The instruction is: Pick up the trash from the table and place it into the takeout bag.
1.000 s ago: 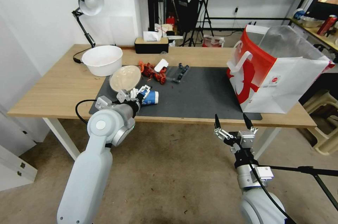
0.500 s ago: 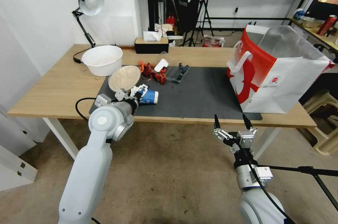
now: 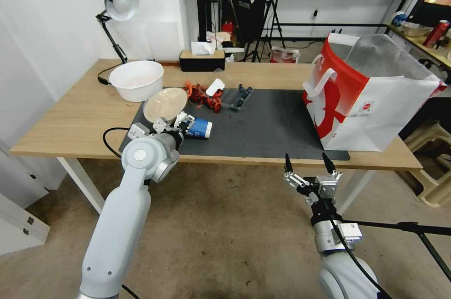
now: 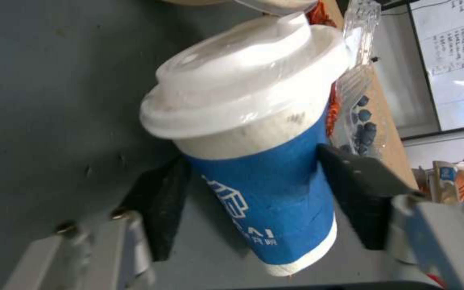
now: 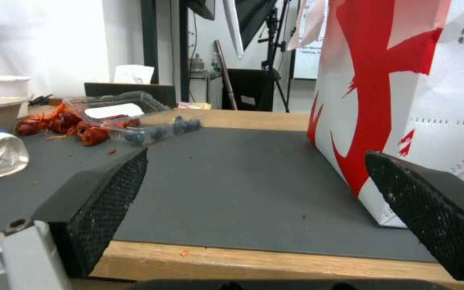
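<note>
one piece of trash is in hand: the left gripper (image 3: 187,123) has its two fingers (image 4: 159,201) pressed against opposite sides of the blue paper cup (image 4: 264,161), which lies on its side on the dark grey mat (image 3: 263,125) at the near left of the table (image 3: 75,120). the white lid (image 4: 243,76) is seated and points away from the wrist. the beige bowl (image 3: 165,104) leans just beyond the cup, with red leftovers (image 3: 203,94) farther back. the takeout bag (image 3: 371,97) stands open at the far right. the right gripper (image 3: 307,167) waits spread wide in front of the near table edge. judged best practice: keep the squeeze moderate so the paper wall does not buckle, lift straight up clear of the bowl, then carry level over the bag mouth before releasing.
</note>
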